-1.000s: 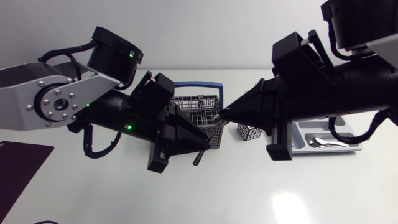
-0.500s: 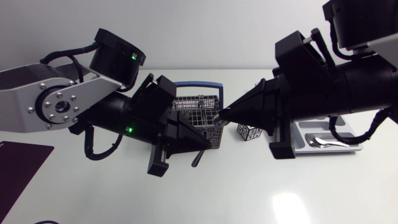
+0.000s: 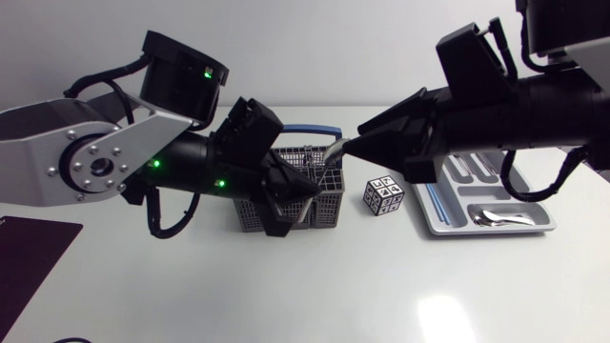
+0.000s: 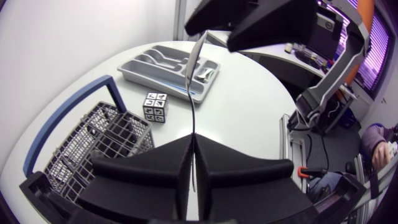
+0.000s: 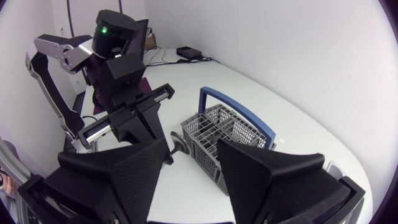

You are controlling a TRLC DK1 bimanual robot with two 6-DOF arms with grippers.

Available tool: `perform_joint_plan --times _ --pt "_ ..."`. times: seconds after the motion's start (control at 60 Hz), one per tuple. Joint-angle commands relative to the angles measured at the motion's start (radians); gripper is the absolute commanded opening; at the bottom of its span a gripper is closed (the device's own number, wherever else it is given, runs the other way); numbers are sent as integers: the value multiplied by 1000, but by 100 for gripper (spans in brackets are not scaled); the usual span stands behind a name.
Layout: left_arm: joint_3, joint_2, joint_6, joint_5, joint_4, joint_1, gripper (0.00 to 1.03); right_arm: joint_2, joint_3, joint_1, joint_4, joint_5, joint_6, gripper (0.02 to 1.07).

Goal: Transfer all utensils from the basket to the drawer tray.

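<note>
A slim silver utensil (image 4: pixel 194 68) stands upright over the grey wire basket (image 3: pixel 327 208). My left gripper (image 4: pixel 194 139) is shut on its thin lower end. Its upper end reaches into the gap between the fingers of my right gripper (image 4: pixel 217 36). In the right wrist view the right gripper (image 5: pixel 193 149) is open, with the basket (image 5: pixel 227 134) ahead of it. In the head view my left gripper (image 3: pixel 310 193) hangs above the basket and my right gripper (image 3: pixel 351 148) is just above and to its right. The grey drawer tray (image 3: pixel 440 227) holds a spoon (image 3: pixel 491 219).
A small black-and-white patterned cube (image 3: pixel 383 197) sits between basket and tray. The basket has a blue handle (image 3: pixel 307 129). A dark mat (image 3: pixel 24 252) lies at the table's front left. The tray (image 4: pixel 134 67) holds several utensils.
Both grippers have moved sideways over the basket. My left gripper has closed on the utensil's lower end, and my right gripper, shut before, has opened its fingers.
</note>
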Motion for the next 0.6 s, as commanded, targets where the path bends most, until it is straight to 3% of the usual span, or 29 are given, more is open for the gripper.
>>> perform_joint_plan --times 0.0,0.2,0.317,0.583 --pt "55 37 -70 -53 28 -9 3 51 25 -1 11 -3 64 70" --pt "118 91 -137 -143 43 -27 4 141 48 24 40 -6 124 70" --pt "136 114 -160 -203 60 -49 4 212 92 -7 42 -40 147 61" --pt "144 123 -181 -232 83 -49 4 290 146 -33 50 -71 188 46"
